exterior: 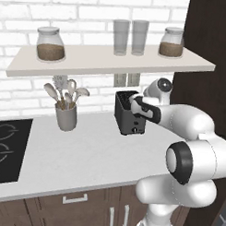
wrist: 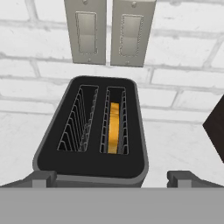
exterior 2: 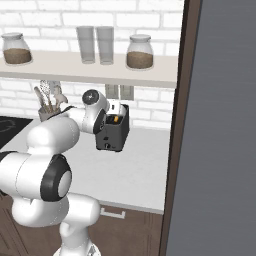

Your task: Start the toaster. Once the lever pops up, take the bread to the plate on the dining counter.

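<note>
Hand view: toaster (wrist: 89,168) seen from above, two slots in its top, close under the gripper (wrist: 112,178).
Bread: bread (wrist: 113,133) sunk deep in one slot, orange-tan edge well below the rim; other slot bare wire.
Pincer: spread wide, one dark fingertip (wrist: 41,177) at each front corner of the toaster, holding nothing.
Left base view: toaster (exterior: 125,116) on the grey-white worktop (exterior: 85,155), under the shelf (exterior: 107,61), near the utensil cup (exterior: 66,115); arm bent over its top.
Right base view: toaster (exterior 2: 114,135) beside the tall dark panel (exterior 2: 177,125); bread (exterior 2: 116,119) a small orange spot at the top.
Lever: position not clear enough to judge.
Done: hand brought over the toaster.
Left, as judged: lever press if not yet made, wait for pop-up, bread lifted out, carry to the plate.
</note>
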Controlling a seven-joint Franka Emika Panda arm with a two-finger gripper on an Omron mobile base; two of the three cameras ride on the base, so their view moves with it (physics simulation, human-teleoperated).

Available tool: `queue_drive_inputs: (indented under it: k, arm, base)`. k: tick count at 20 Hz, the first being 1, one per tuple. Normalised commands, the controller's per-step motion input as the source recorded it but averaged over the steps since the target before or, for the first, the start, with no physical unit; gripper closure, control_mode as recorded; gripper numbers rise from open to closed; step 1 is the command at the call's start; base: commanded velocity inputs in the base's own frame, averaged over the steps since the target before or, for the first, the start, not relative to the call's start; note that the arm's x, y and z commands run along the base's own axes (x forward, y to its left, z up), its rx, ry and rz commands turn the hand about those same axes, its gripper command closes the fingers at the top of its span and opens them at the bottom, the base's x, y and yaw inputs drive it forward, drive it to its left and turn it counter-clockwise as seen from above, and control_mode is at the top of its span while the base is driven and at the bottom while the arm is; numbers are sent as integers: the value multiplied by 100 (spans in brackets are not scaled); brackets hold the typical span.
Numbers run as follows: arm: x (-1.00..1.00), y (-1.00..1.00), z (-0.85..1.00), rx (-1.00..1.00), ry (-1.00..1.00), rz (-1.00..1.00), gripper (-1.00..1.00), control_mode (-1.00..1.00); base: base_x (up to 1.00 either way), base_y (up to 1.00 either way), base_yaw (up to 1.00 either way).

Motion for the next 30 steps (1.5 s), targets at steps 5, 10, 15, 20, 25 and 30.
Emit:
queue_drive_inputs:
  k: [5, 10, 15, 20, 25, 30]
  arm:
    - [0, 0, 0, 0, 0, 0, -100, -100]
    - [0, 0, 0, 0, 0, 0, -100, -100]
    - [0, 0, 0, 0, 0, 0, -100, -100]
    - [0, 0, 0, 0, 0, 0, -100, -100]
    - [0, 0, 0, 0, 0, 0, -100, -100]
    - [0, 0, 0, 0, 0, 0, -100, -100]
  base:
    - [0, 0, 0]
    - [0, 0, 0]
    - [0, 0, 0]
    - [0, 0, 0]
    - [0, 0, 0]
    - [0, 0, 0]
